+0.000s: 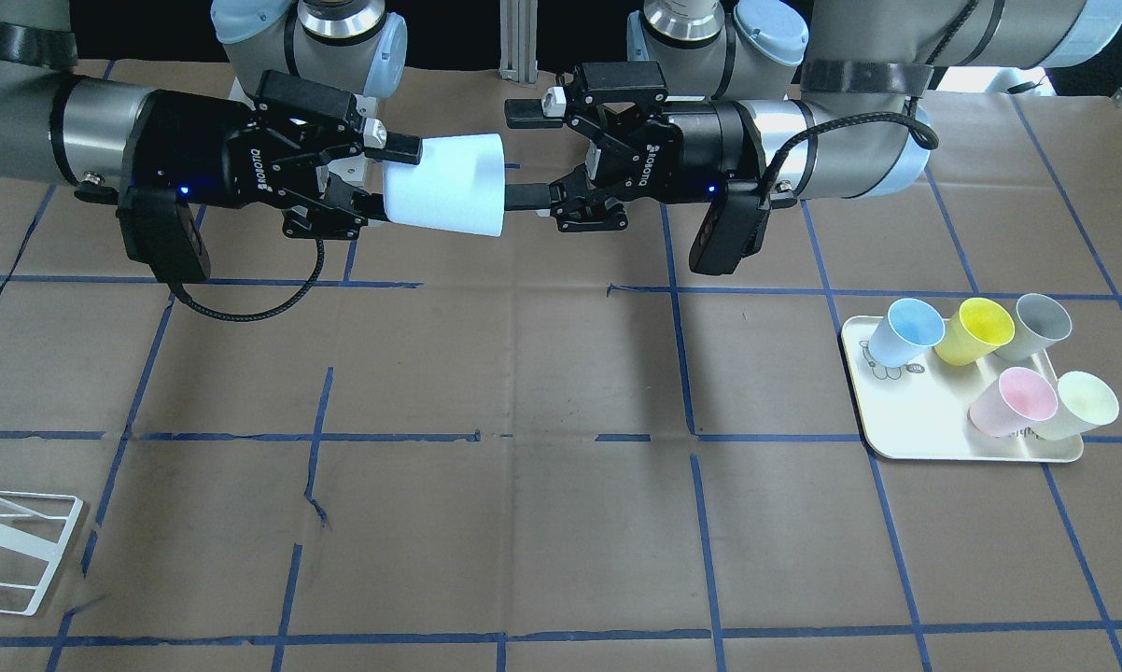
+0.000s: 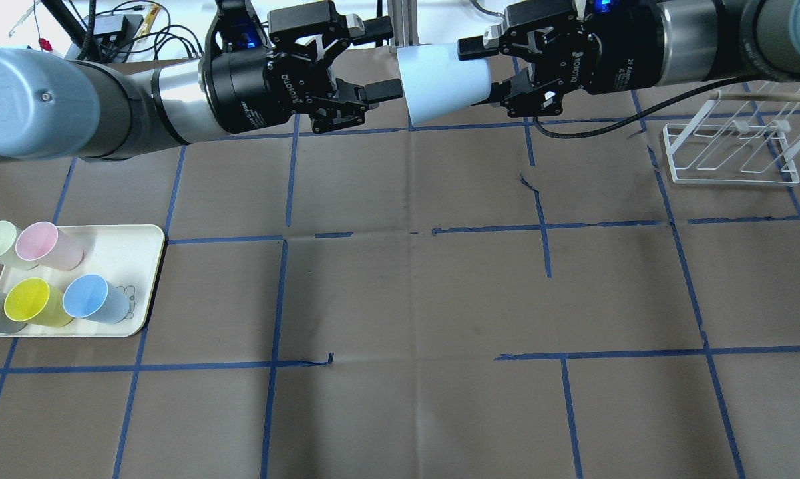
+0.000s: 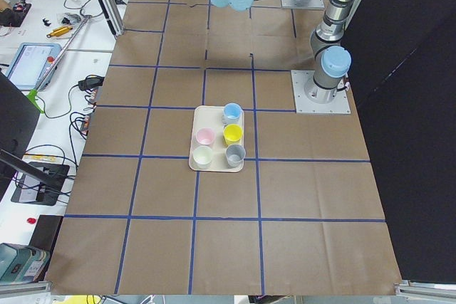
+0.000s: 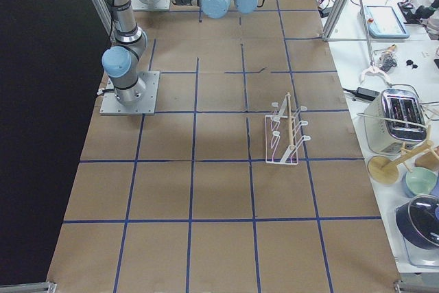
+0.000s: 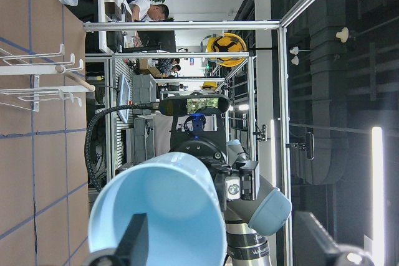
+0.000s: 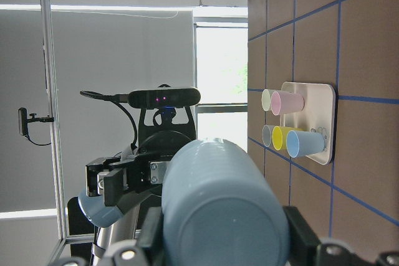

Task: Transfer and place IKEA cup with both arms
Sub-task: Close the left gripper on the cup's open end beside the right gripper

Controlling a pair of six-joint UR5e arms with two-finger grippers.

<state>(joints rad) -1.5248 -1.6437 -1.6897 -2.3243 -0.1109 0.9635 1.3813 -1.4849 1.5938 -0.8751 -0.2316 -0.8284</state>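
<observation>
The pale-blue IKEA cup (image 1: 449,184) hangs on its side high over the table's far middle; it also shows in the overhead view (image 2: 443,83). My right gripper (image 1: 400,177) is shut on its narrow base end, seen close in the right wrist view (image 6: 227,241). My left gripper (image 1: 516,154) faces the cup's open rim with jaws wide open. Its lower finger (image 1: 528,197) reaches the rim and the upper one stays clear above. The left wrist view looks into the cup's blue inside (image 5: 159,216).
A cream tray (image 1: 897,439) on my left side holds several cups, among them a second blue cup (image 1: 906,331), a yellow one and a pink one. A white wire rack (image 2: 733,153) stands on my right side.
</observation>
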